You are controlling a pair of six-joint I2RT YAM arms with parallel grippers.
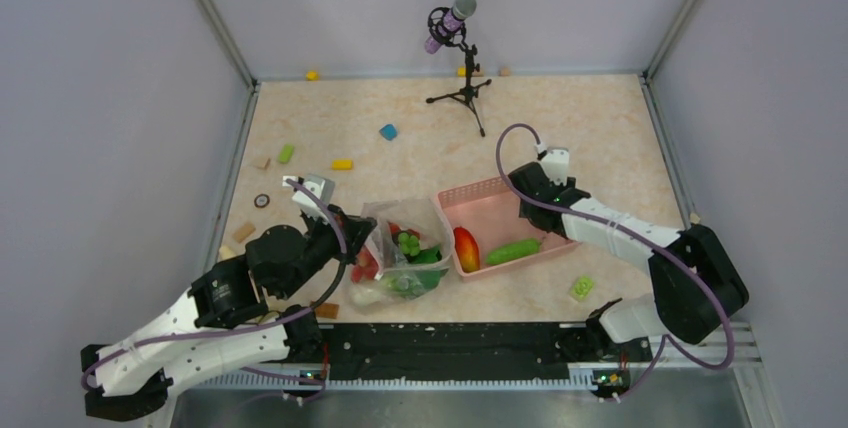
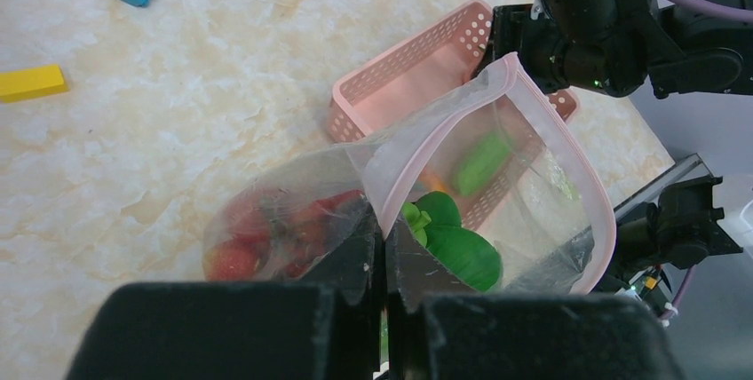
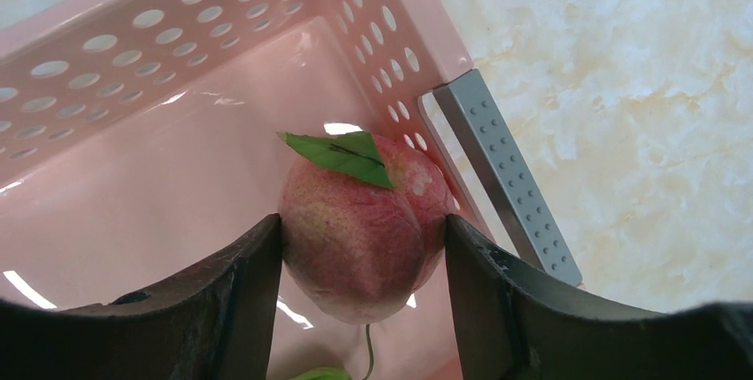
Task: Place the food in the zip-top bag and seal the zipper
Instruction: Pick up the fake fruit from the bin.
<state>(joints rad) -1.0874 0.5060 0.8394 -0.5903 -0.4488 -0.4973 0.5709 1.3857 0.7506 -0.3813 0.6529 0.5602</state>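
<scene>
The clear zip-top bag (image 1: 405,248) lies left of the pink basket (image 1: 470,193), its pink-edged mouth (image 2: 542,122) held open and raised. My left gripper (image 2: 385,251) is shut on the bag's mouth edge, where the zipper strip runs. Red food (image 2: 266,229) and green leaves (image 2: 457,242) lie inside the bag. A red-yellow mango (image 1: 466,248) and a green cucumber (image 1: 513,251) rest in the basket. My right gripper (image 3: 364,256) reaches into the basket's far right corner. Both its fingers (image 3: 240,282) press the sides of a pink fruit (image 3: 364,220) with a green leaf.
A microphone on a tripod (image 1: 460,58) stands at the back. Small blocks lie scattered: blue (image 1: 388,132), yellow (image 1: 342,163), green (image 1: 286,153), and a green piece (image 1: 581,287) at the front right. Walls enclose the table on three sides.
</scene>
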